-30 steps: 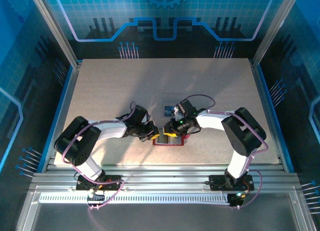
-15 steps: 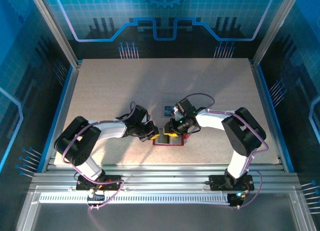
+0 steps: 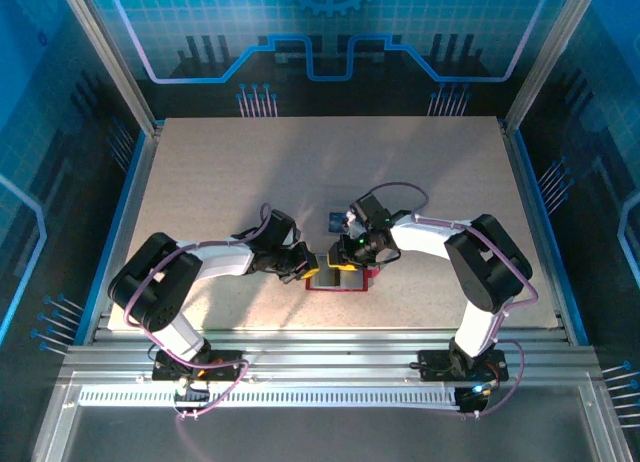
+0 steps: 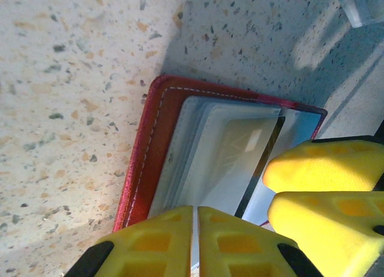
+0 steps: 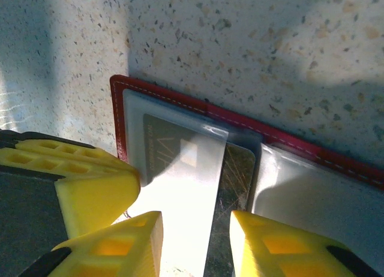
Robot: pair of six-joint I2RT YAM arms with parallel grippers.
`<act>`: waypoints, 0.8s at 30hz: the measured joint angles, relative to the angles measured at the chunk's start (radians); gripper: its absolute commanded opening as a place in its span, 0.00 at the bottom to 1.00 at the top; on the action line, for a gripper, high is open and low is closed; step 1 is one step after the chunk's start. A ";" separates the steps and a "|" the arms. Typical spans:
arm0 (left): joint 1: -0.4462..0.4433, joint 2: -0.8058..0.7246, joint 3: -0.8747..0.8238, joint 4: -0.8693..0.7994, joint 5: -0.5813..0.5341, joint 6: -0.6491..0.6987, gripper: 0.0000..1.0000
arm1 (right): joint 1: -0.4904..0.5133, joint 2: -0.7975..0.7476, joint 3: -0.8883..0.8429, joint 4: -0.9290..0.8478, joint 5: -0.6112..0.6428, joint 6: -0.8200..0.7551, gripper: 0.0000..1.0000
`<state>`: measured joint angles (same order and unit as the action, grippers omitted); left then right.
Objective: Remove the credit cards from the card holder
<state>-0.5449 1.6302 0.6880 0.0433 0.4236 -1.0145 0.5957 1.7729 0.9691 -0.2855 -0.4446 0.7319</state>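
On the desk (image 3: 250,172), the holder (image 4: 141,163) was pinned by the closed left end effector (image 4: 195,241) and its card (image 5: 237,169) straddled by the parted right end effector (image 5: 195,232); were the card snagged, the holder could be dragged

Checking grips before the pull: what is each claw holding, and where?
Left claw presses the card holder down from on top; right claw: cannot be told.
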 measured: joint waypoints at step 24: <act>0.000 0.000 0.025 -0.030 0.000 0.022 0.11 | 0.000 -0.003 -0.027 0.059 -0.053 0.027 0.36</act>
<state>-0.5449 1.6299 0.7128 0.0132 0.4232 -0.9928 0.5953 1.7695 0.9421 -0.2264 -0.4976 0.7589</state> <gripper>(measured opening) 0.115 0.358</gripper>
